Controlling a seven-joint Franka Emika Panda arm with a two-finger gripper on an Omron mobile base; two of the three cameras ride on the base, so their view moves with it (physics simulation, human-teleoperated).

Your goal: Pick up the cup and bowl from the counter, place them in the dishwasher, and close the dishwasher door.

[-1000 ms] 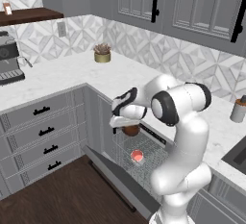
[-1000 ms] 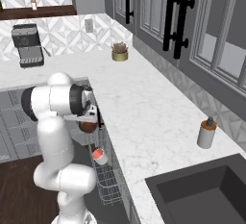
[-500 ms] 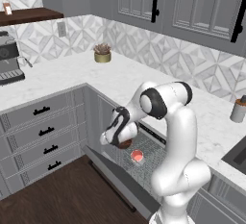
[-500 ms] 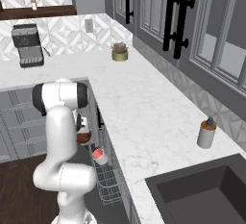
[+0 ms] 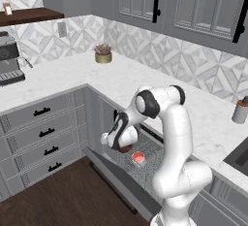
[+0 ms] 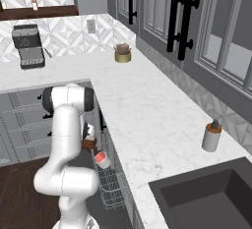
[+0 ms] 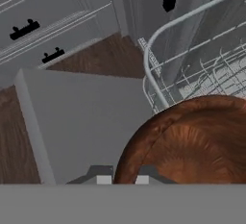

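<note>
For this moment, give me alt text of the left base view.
The gripper holds the brown bowl low over the open dishwasher's wire rack, beside the cup already in it. The dishwasher door lies folded down.

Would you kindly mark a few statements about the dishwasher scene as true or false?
1. The cup sits in the dishwasher rack. True.
2. The end effector is shut on the bowl. True.
3. The dishwasher door is closed. False: it hangs open below the rack.
4. The bowl rests on the counter. False: it is held over the rack.
5. A potted plant stands on the counter. True.
</note>
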